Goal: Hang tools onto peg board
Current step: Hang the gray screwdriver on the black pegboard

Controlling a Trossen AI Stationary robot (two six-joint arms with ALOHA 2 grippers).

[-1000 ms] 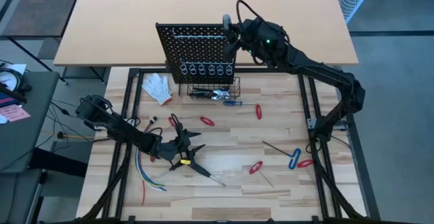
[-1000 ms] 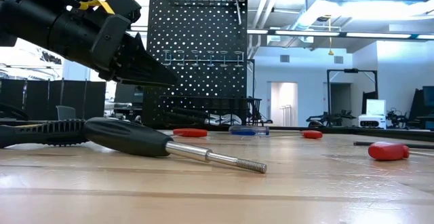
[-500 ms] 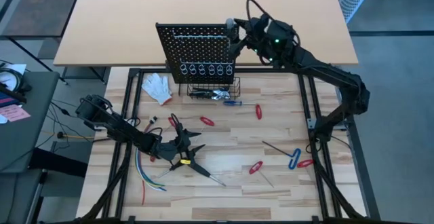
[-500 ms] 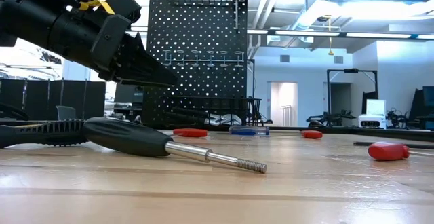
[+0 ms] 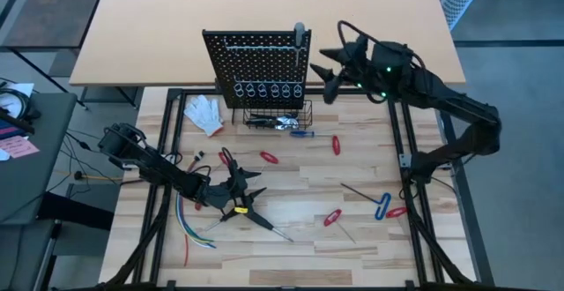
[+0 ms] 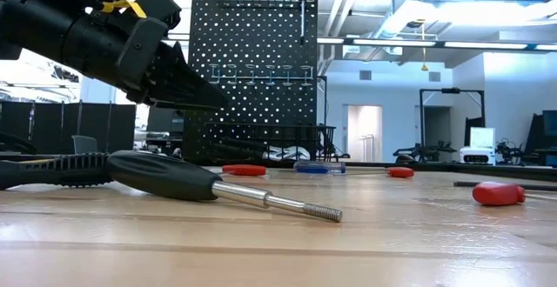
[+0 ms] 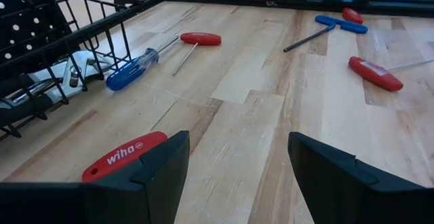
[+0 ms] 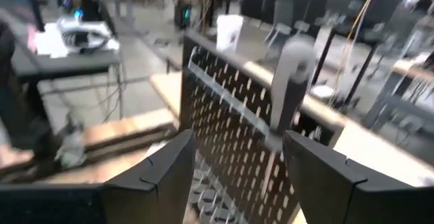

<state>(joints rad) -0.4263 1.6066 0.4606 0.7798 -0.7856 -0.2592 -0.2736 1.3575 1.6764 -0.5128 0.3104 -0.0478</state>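
The red tool handle by the left wrist reads "wiha".

The wooden bench holds the peg board at its back edge. A white glove lies beside the board. In front of it lie red-handled tools, a blue T-shaped key, and coloured wires.

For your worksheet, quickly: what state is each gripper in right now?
Left gripper: open, holding nothing, low over the table.
Right gripper: open, holding nothing, beside the peg board.
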